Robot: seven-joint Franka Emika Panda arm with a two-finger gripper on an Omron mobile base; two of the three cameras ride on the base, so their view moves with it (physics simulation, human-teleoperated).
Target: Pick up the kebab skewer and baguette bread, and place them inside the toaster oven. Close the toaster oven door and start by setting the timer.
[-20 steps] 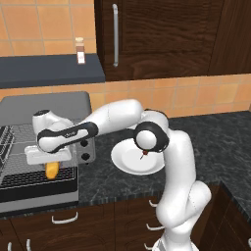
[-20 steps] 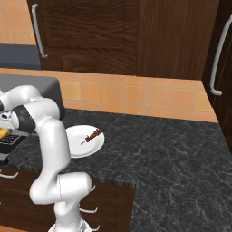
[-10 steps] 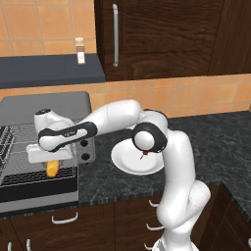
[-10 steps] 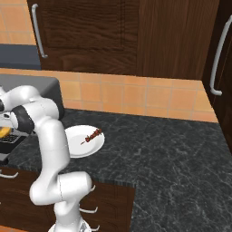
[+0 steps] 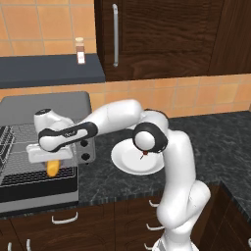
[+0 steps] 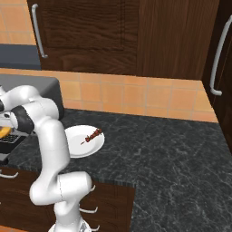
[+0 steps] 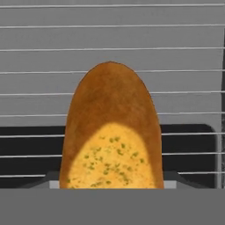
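At the left edge of the left base view the toaster oven [image 5: 44, 105] stands open, its door [image 5: 39, 195] dropped flat toward the camera and cut off by the frame — two knobs of the column show below the arm's forearm. The gripper [image 5: 51, 158] hangs over the wire rack [image 5: 19, 166] with the baguette bread [image 5: 53, 167] poking out below the hand; the fingers themselves are hidden behind the white hand body, so I cannot tell whether the loaf is pinched or let go. In the hand view the baguette bread [image 7: 112, 132] fills the centre, its lower end cut off, rack wires behind it. Whether it touches the rack is unclear. The kebab skewer [image 6: 92, 135] lies on the white plate [image 6: 72, 149] in the right base view's left middle — in the left base view it is a mere dark speck.
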